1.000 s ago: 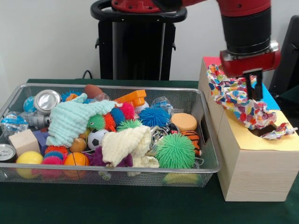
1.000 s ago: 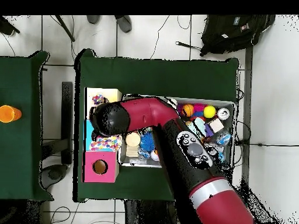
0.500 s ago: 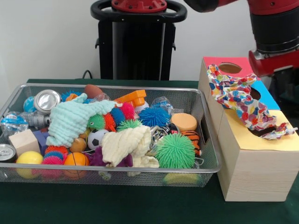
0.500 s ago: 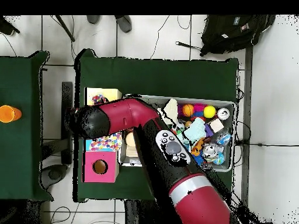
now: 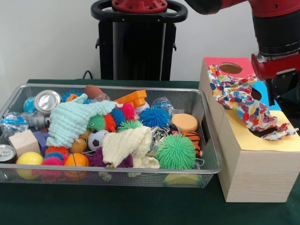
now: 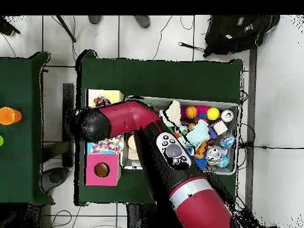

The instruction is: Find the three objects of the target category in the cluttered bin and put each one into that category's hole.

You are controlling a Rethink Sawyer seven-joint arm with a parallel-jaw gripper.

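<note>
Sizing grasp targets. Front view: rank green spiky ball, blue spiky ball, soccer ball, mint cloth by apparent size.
1. mint cloth
2. green spiky ball
3. blue spiky ball, though it sits farther back, so its true size is unsure
4. soccer ball, partly covered

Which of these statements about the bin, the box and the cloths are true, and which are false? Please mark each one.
1. A multicoloured cloth lies draped over the top of the wooden box. True.
2. The big green spiky ball sits on top of the box. False: it is in the wire bin, near the end next to the box.
3. The hole in the red panel is uncovered. True.
4. The bin is empty. False: it is full of balls, cans, blocks and cloths.
5. A pale green cloth lies in the bin. True.
</note>
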